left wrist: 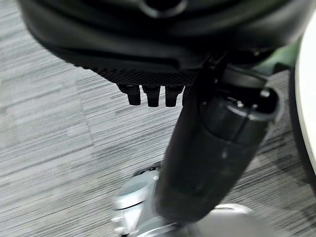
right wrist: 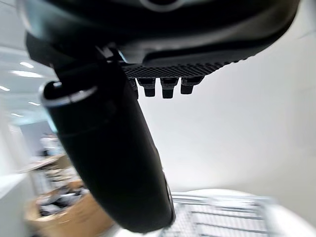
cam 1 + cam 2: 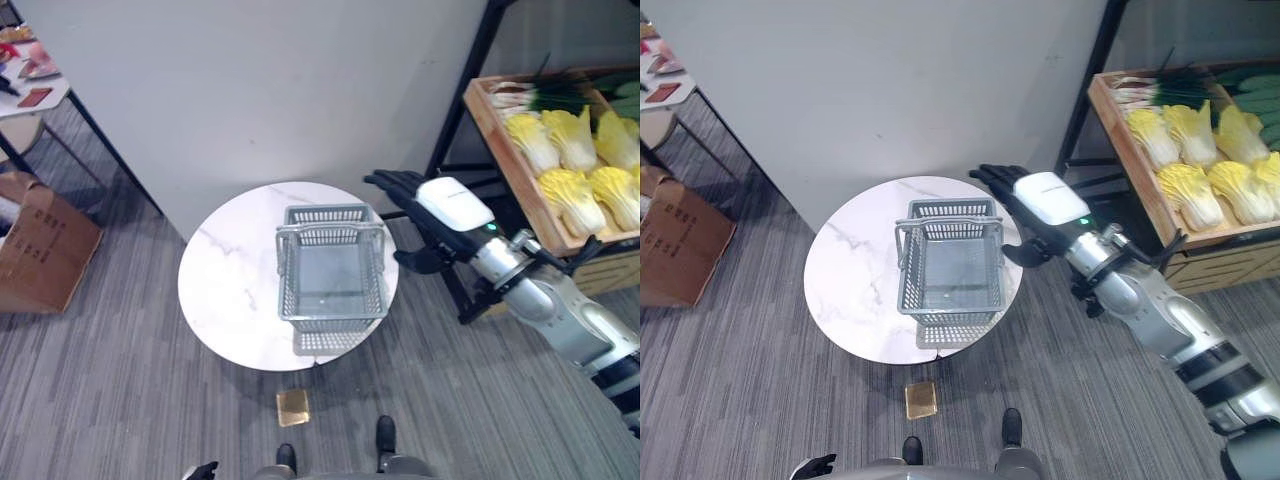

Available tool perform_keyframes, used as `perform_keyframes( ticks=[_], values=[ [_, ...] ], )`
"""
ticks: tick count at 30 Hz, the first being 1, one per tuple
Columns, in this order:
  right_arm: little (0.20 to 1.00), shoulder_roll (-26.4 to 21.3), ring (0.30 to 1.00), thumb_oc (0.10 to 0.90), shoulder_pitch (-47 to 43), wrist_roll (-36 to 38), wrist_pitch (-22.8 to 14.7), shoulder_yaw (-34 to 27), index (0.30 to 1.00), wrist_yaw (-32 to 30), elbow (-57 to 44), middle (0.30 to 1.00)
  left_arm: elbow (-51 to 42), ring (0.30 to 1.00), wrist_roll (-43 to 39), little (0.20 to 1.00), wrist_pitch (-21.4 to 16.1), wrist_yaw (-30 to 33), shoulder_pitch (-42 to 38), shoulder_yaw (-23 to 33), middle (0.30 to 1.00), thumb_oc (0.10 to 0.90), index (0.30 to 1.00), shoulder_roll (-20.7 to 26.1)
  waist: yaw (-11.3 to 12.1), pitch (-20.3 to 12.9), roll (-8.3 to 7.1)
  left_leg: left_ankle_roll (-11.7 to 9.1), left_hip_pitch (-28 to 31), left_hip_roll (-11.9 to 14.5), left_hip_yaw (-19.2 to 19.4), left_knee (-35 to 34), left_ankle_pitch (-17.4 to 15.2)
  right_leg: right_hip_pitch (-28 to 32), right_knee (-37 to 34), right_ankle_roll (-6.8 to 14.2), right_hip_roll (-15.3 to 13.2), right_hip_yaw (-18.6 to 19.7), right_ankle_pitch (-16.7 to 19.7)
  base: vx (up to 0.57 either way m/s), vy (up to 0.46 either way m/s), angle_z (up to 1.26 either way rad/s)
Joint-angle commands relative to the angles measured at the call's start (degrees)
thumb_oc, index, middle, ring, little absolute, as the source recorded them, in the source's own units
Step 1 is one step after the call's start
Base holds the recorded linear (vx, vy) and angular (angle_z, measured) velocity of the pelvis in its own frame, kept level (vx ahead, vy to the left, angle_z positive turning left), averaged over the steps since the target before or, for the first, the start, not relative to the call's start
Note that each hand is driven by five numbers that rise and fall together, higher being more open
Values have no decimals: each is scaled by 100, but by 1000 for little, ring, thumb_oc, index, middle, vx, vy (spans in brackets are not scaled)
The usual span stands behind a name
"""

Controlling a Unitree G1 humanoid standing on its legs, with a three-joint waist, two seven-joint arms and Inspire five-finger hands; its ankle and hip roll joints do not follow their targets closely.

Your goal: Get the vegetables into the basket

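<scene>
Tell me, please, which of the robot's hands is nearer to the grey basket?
Right. The right hand hangs open beside the basket, by its far right corner. The left hand sits low at the near edge, away from the table.

- I see my right hand (image 2: 163,29) up close, thumb (image 2: 106,158) jutting out, fingers (image 2: 168,86) straight, holding nothing.
- The grey basket (image 2: 222,217) sits beyond it, against a pale wall (image 2: 247,138).

A basket (image 3: 331,272) sits on a round table (image 3: 230,290) at frame centre; a crate of vegetables (image 3: 575,165) stands upper right.
</scene>
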Motion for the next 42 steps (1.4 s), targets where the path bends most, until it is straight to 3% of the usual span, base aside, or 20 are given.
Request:
perform_keyframes(
  ticks=[1, 7, 11, 12, 14, 21, 27, 28, 29, 30, 31, 34, 42],
  values=[
    [1000, 355, 1000, 900, -1355, 656, -48, 73, 1000, -169, 203, 1000, 279, 1000, -152, 1000, -27, 57, -145, -192, 1000, 900, 1000, 320, 50, 132, -301, -226, -200, 119, -51, 3, 155, 385, 13, 499, -416, 222, -91, -54, -11, 8],
    [1000, 922, 1000, 900, -2622, 798, 198, 900, 1000, -240, 1468, 1000, 221, 1000, -415, 1000, -68, 124, -243, -368, 1000, 900, 1000, 385, 235, 271, -348, -264, -435, 150, -198, 3, 271, 282, 5, 469, -405, 131, -58, -48, -14, 14],
    [1000, 1203, 1000, 900, -2959, 744, 343, 988, 1000, -463, 2241, 1000, 161, 1000, -561, 1000, -111, 153, -316, -464, 1000, 900, 1000, 410, 324, 347, -344, -272, -550, 149, -268, 3, 324, 214, 9, 460, -400, 75, -38, -50, -6, 15],
    [1000, 1395, 1000, 900, -3238, 775, 462, 1045, 1000, -573, 2955, 1000, 106, 1000, -680, 1000, -146, 161, -414, -542, 1000, 900, 1000, 468, 397, 418, -339, -282, -697, 146, -344, 3, 380, 108, 24, 454, -397, 31, -15, -51, -6, 15],
    [1000, 1524, 1000, 900, -3443, 799, 543, 1120, 1000, -613, 3407, 1000, 100, 1000, -730, 1000, -163, 169, -473, -612, 1000, 900, 1000, 526, 454, 461, -334, -287, -795, 147, -396, 3, 418, 38, 26, 452, -400, 4, 12, -55, -9, 11],
    [1000, 1643, 1000, 900, -3936, 644, 715, 1393, 1000, -725, 4392, 1000, 38, 1000, -906, 1000, -223, 221, -586, -788, 1000, 900, 1000, 617, 571, 590, -307, -297, -1060, 130, -489, 3, 510, -185, 10, 450, -401, -7, 70, -20, 3, 10],
    [1000, 1606, 1000, 900, -4208, 533, 770, 1643, 1000, -788, 5379, 1000, -67, 1000, -1049, 1000, -289, 256, -692, -970, 1000, 900, 1000, 636, 620, 707, -247, -288, -1262, 86, -554, 3, 555, -364, -2, 458, -410, 16, 93, 18, 31, 0],
    [1000, 2096, 1000, 900, -4208, 534, 924, 1842, 1000, -708, 5383, 1000, 332, 1000, -1281, 1000, 19, 226, -2122, -1101, 1000, 900, 1000, 996, 316, 634, -315, -317, -1192, 146, -370, 3, 492, -419, -3, 456, -372, 179, 91, 73, 75, 7],
    [1000, 2156, 1000, 900, -4136, 512, 849, 1689, 1000, -770, 5426, 1000, 169, 1000, -1178, 1000, -165, 367, -1669, -1105, 1000, 900, 1000, 702, 409, 600, -343, -312, -1233, 144, -404, 3, 501, -441, -3, 442, -375, 164, 76, 74, 36, -1],
    [451, 2087, 451, 508, -4054, 573, 878, 1657, 451, -787, 5869, 451, 182, 1000, -1090, 1000, -212, 493, -1358, -1024, 1000, 900, 1000, 607, 445, 619, -379, -308, -1268, 133, -449, 3, 514, -452, -3, 436, -390, 150, 64, 15, -59, -40],
    [300, 2145, 300, 400, -4070, 550, 878, 1649, 300, -854, 6043, 300, 163, 1000, -1099, 1000, -207, 527, -1197, -998, 1000, 900, 1000, 529, 500, 654, -369, -293, -1294, 112, -481, 3, 519, -463, -3, 434, -401, 142, 66, 6, -45, -33],
    [300, 2050, 300, 400, -3996, 456, 881, 1705, 300, -775, 6472, 300, 65, 1000, -1092, 1000, -248, 474, -975, -1024, 1000, 900, 1000, 537, 579, 686, -296, -264, -1270, 68, -534, 3, 515, -420, -3, 441, -421, 111, 52, 25, 15, 6],
    [300, 1926, 300, 400, -3770, 343, 848, 1730, 300, -729, 5851, 300, -2, 1000, -1022, 1000, -242, 450, -873, -1002, 1000, 900, 1000, 551, 545, 663, -248, -227, -1158, 17, -499, 3, 443, -374, -3, 461, -472, 151, 48, 7, 19, 5]
  ],
)
